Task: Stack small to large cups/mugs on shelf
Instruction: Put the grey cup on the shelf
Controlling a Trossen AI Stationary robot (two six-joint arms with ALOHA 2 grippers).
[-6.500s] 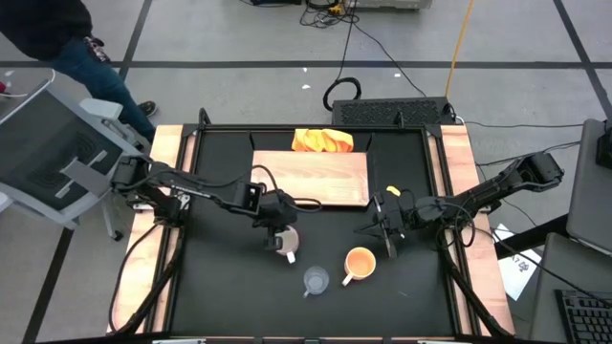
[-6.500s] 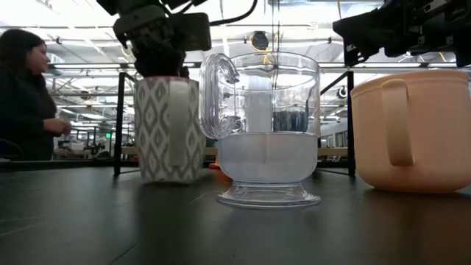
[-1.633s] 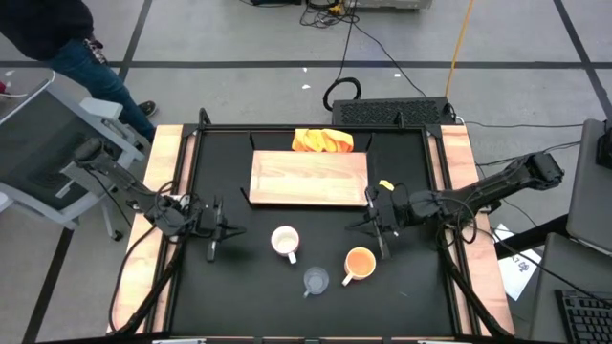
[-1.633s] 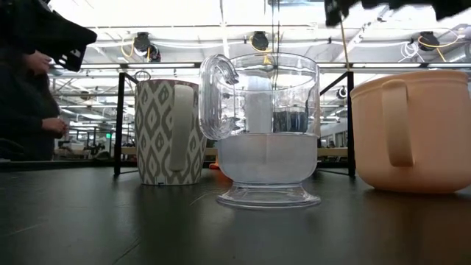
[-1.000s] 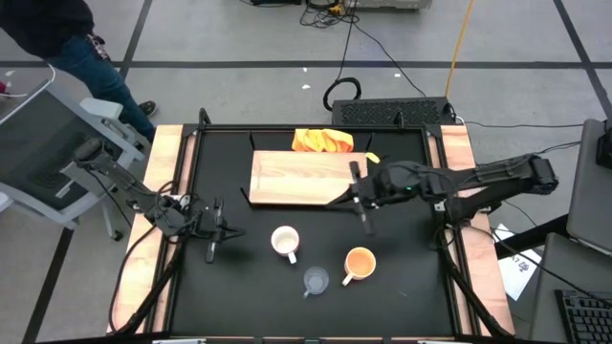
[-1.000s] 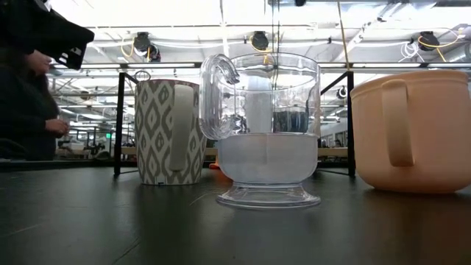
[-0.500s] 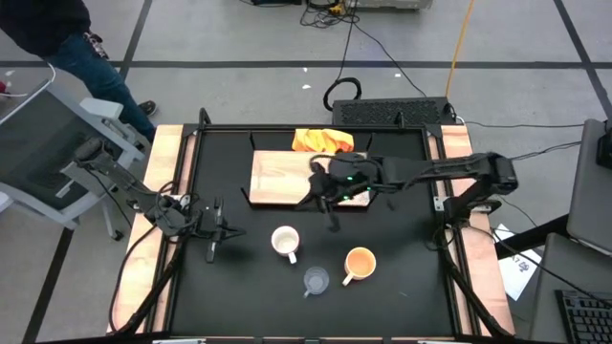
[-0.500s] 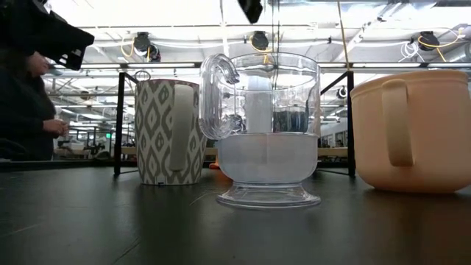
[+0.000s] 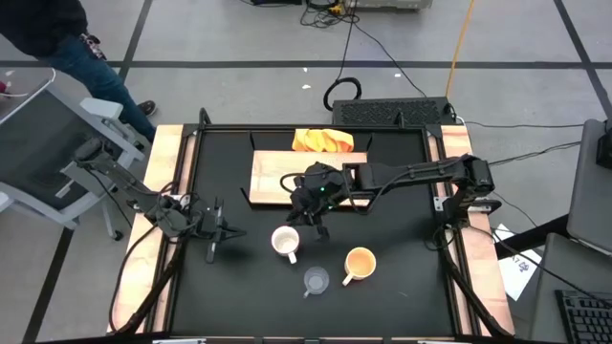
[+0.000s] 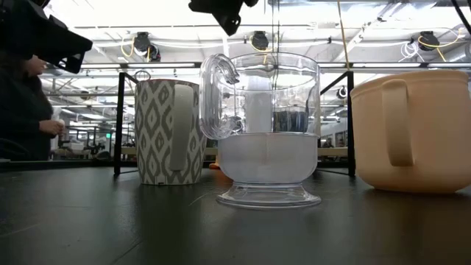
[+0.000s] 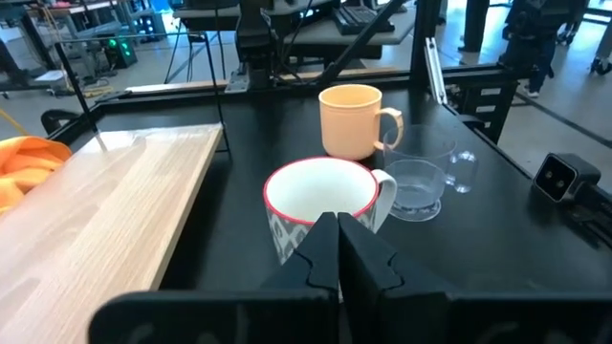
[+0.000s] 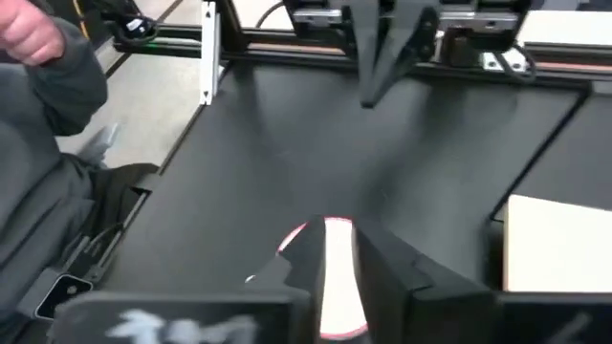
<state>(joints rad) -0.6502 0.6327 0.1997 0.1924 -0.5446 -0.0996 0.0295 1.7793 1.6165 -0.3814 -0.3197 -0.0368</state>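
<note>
Three vessels stand upright on their bases on the black table, near of the light-wood shelf: the white patterned mug with a red rim, the orange-yellow mug and the clear glass cup. My right gripper reaches across from the right. It hovers open just far and right of the white mug, whose rim shows between its fingers. My left gripper waits shut at the table's left, pointing at the white mug. Neither touches anything.
An orange-yellow cloth lies at the shelf's far edge. A person stands beyond the table's far left corner, and a grey sleeve shows at the table's near side. In the low view the glass cup stands between the white mug and the orange-yellow mug.
My right arm has swept from the table's right side toward its left, along the shelf's near edge, and its gripper now hangs by the white mug. The left arm has drawn back from over the white mug to the table's left, and all three vessels have stayed where they were.
</note>
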